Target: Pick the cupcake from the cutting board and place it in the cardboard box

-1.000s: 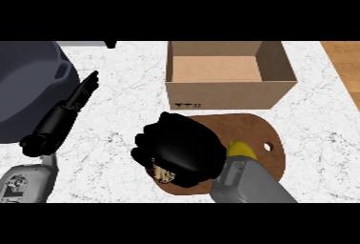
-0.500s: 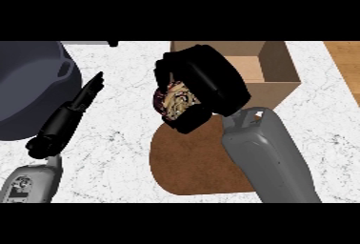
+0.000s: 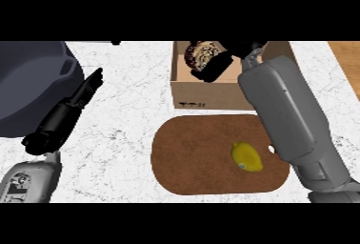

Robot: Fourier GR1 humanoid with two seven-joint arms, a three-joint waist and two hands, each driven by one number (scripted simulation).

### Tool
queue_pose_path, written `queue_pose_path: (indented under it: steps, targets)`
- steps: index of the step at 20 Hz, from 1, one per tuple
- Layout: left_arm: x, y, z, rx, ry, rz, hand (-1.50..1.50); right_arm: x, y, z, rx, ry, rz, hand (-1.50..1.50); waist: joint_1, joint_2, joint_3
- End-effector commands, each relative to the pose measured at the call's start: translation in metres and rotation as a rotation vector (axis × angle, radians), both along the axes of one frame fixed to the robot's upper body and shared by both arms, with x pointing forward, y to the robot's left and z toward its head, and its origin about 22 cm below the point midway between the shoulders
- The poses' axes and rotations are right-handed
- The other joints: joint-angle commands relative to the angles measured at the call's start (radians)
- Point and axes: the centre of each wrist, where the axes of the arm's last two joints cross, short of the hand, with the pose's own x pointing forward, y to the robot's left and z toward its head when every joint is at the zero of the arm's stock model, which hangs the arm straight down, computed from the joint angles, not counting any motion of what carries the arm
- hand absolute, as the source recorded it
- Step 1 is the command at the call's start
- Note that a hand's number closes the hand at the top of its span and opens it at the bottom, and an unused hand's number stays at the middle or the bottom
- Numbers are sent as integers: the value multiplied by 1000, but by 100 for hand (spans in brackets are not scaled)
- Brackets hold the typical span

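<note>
Two hands are visible. The right hand (image 3: pixel 224 63) is positioned over the open cardboard box (image 3: pixel 211 90), fingers curled round the cupcake (image 3: pixel 200 53), which sits inside the box opening near its left wall; whether it touches the box floor cannot be determined. The left hand (image 3: pixel 70 110) rests at the view's left, fingers straight and pressed together, holding nothing. The cutting board (image 3: pixel 204 157) lies just in front of the box on the white counter (image 3: pixel 126 133) and carries one lemon (image 3: pixel 247 156) near its right side.
</note>
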Motion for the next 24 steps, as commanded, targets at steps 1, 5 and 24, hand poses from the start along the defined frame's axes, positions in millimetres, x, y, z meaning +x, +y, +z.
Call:
queue_pose_path:
  steps: [1, 5, 24]
  targets:
    - [6, 0, -1, -6, 5, 14, 0, 21, -6, -7, -177, 136, -27, 150, -1, 1, -1]
    - [-6, -11, -10, -3, -4, -21, 0, 43, -55, -26, -253, 228, -23, 150, 20, 8, 0]
    - [5, -15, -2, 10, -10, -26, 0, 67, -78, -31, 318, 408, 320, -150, 22, 9, 4]
